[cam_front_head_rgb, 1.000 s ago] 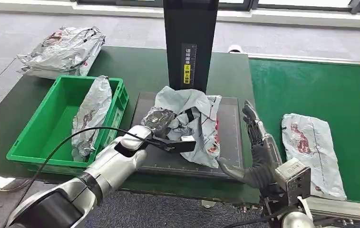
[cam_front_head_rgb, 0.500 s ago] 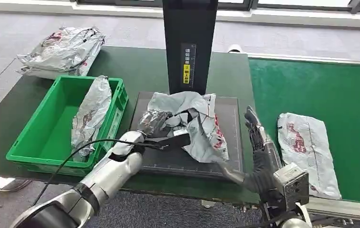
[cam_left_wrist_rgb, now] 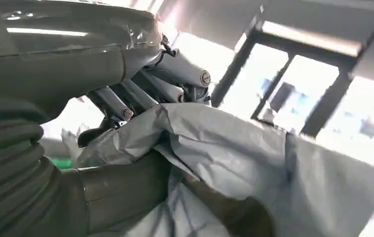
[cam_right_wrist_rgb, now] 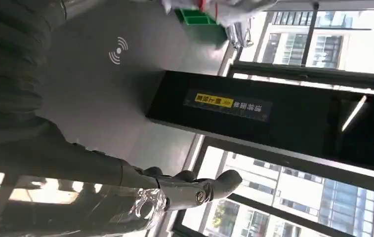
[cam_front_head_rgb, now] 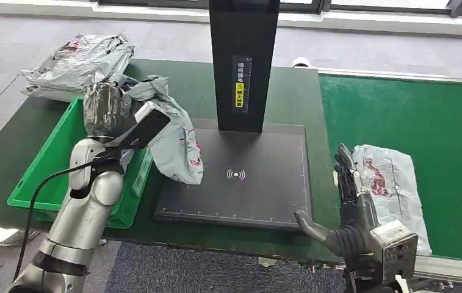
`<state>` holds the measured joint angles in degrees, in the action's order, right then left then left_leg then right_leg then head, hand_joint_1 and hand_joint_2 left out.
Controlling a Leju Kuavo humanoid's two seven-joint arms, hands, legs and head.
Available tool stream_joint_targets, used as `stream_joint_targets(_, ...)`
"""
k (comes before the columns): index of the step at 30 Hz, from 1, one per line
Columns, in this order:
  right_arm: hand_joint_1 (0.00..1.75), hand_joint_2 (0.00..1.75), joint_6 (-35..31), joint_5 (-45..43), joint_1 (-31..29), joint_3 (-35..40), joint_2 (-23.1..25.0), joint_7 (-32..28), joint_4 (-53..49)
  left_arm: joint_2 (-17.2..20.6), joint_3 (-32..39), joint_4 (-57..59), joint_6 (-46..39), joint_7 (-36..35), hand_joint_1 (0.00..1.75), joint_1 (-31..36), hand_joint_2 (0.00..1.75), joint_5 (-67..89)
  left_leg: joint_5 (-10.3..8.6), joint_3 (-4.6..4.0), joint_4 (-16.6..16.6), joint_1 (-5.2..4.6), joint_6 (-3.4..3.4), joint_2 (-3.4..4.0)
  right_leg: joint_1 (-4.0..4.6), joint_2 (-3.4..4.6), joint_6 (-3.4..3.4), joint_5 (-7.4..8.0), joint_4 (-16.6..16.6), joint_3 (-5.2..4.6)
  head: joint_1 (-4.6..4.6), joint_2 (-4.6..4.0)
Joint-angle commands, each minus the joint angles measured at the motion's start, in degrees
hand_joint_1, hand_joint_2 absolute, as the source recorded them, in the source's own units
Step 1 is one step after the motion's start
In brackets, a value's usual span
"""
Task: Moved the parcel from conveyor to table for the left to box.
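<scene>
Two silver arms were in play. Nearest, the right hand (cam_front_head_rgb: 351, 201) stood upright at the bench's front edge, fingers spread wide, holding nothing, just beside a flat grey plastic parcel (cam_front_head_rgb: 393, 189) lying on the green conveyor belt (cam_front_head_rgb: 436, 128). Left of it lay the dark scanner pad (cam_front_head_rgb: 246, 183) on the dark green bench (cam_front_head_rgb: 185, 85), bare under its tall black post (cam_front_head_rgb: 243, 61). Over to the left, the left hand (cam_front_head_rgb: 103, 110) gripped a crumpled grey mailer parcel (cam_front_head_rgb: 170, 137), fingers (cam_left_wrist_rgb: 175, 74) wrapped over its bunched top, the bag dangling above the far-right rim of the green plastic crate (cam_front_head_rgb: 42, 183).

Good boxing here looked to call for carrying the bag further over the crate's middle and lowering it before letting go, so that the hanging tail would not snag on the rim.

The count: one parcel held, one on the belt, one in the crate, and a pile of grey bags (cam_front_head_rgb: 79, 64) on the bench's far left corner, number unclear; one crate; one scanner.
</scene>
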<state>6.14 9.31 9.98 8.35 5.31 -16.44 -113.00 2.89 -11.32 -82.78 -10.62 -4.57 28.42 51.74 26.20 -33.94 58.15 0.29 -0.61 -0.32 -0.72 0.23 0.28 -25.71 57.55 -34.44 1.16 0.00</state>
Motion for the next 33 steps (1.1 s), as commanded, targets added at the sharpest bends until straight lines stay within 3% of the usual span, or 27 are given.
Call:
stream_joint_targets(1,0.00,1.75,0.1,0.0,-0.1,-4.0,1.6,0.2,0.3,1.9,5.1,-5.0,-0.5,-0.4,1.75,0.4,1.75,0.3,0.02,0.09,0.0,0.02,0.00,0.09,0.03,0.05,-0.02,0.00,0.0,0.08,0.00,0.00)
stream_joint_targets(7,0.00,1.75,0.0,-0.9,-0.4,-3.7,0.8,0.1,1.7,5.8,10.5,-5.5,-4.2,-2.6,1.75,3.1,1.75,3.3,0.04,0.03,0.0,0.05,-0.02,0.16,0.06,0.13,-0.04,0.02,0.0,0.02,0.00,0.00)
stream_joint_targets(9,0.00,1.75,0.3,-2.0,-1.5,-2.9,-0.2,-0.3,3.7,8.3,14.1,-1.0,-1.8,-3.0,1.75,8.7,1.75,5.3,0.04,0.11,0.0,0.05,-0.04,0.20,0.07,0.16,-0.07,0.01,0.0,0.05,0.00,0.00)
stream_joint_targets(11,0.00,1.75,0.2,-3.3,-2.4,-2.0,-1.3,-0.8,5.5,12.3,13.9,9.9,1.1,-3.8,1.75,19.1,1.75,7.0,0.00,0.06,0.0,0.11,-0.07,0.13,0.13,0.06,-0.10,0.02,0.0,0.00,-0.02,0.02)
stream_joint_targets(15,0.00,1.75,-0.3,-4.9,-2.2,-0.8,-2.9,-1.0,5.9,15.8,12.5,25.4,2.0,-2.9,1.75,33.8,1.75,6.9,-0.10,-0.16,0.2,0.27,-0.15,-0.15,0.34,-0.18,-0.13,0.05,0.1,-0.09,0.00,0.00)
stream_joint_targets(23,0.00,1.75,-0.6,-6.1,-4.1,2.7,-5.0,-0.4,8.5,21.8,5.7,41.0,1.8,-6.0,1.75,54.3,1.75,9.4,-0.14,-0.22,0.2,0.45,-0.32,0.09,0.47,0.05,-0.35,0.19,0.2,-0.22,0.00,0.02)
stream_joint_targets(27,0.00,1.75,-1.5,-6.3,-4.0,2.9,-4.8,-0.1,8.3,23.5,3.1,45.4,3.4,-5.9,1.75,59.3,1.75,8.8,-0.11,-0.15,0.2,0.46,-0.32,0.17,0.49,0.12,-0.38,0.20,0.1,-0.19,-0.02,0.02)
stream_joint_targets(33,0.00,1.75,-1.6,-6.1,-3.6,2.0,-4.4,0.2,7.9,22.3,2.1,47.5,7.9,-5.0,1.75,56.5,1.75,2.9,-0.21,-0.07,0.0,0.37,-0.32,0.06,0.39,0.08,-0.38,0.22,0.0,-0.10,0.00,0.02)
